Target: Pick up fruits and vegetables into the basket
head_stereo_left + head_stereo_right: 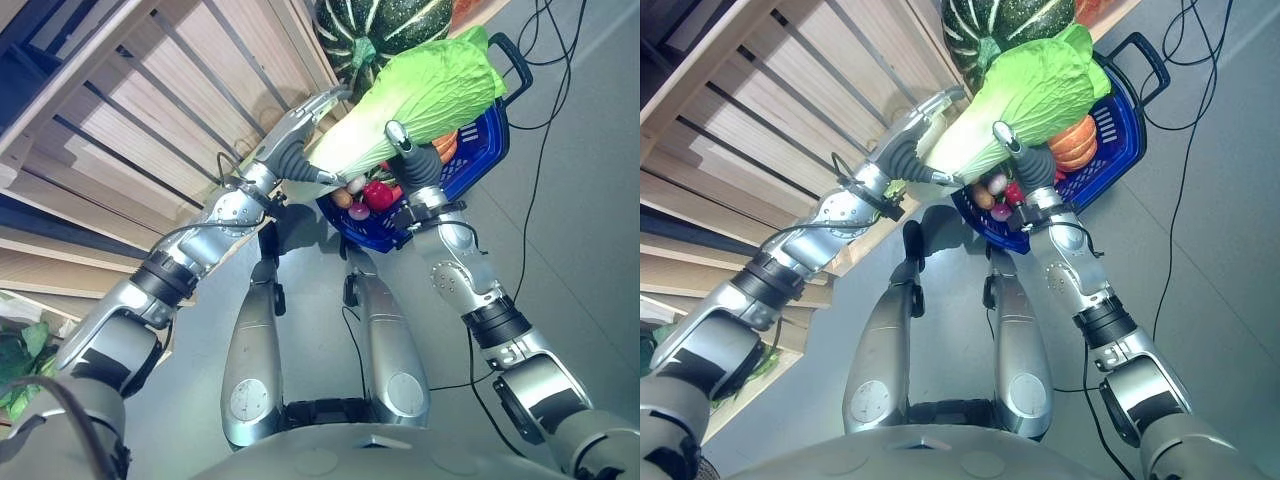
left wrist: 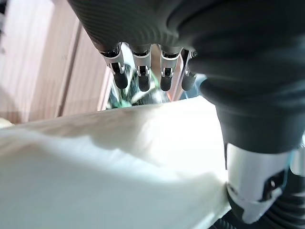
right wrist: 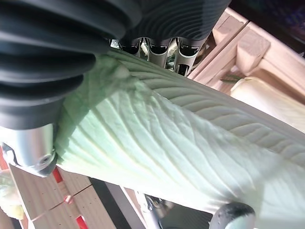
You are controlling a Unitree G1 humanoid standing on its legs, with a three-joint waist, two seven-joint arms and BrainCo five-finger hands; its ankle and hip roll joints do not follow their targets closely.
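A big napa cabbage (image 1: 420, 95), pale at the stalk and bright green at the leaves, is held in my right hand above the blue basket (image 1: 480, 150). My left hand (image 1: 292, 140) lies along its stalk side with straight fingers (image 2: 140, 76) spread clear of the white ribs. My right hand (image 1: 415, 165) grips the other side, fingers behind the cabbage (image 3: 162, 138) and thumb (image 3: 233, 214) on its near side. In the basket lie an orange pumpkin (image 1: 1075, 145), a red fruit (image 1: 378, 195) and a small brown one (image 1: 343, 197).
A dark green striped pumpkin (image 1: 385, 25) lies just beyond the cabbage. A wooden slatted shelf (image 1: 150, 110) runs along my left side, with green leaves (image 1: 20, 360) low on it. Another pale cabbage (image 3: 271, 102) rests on a wooden ledge. Grey floor lies to the right.
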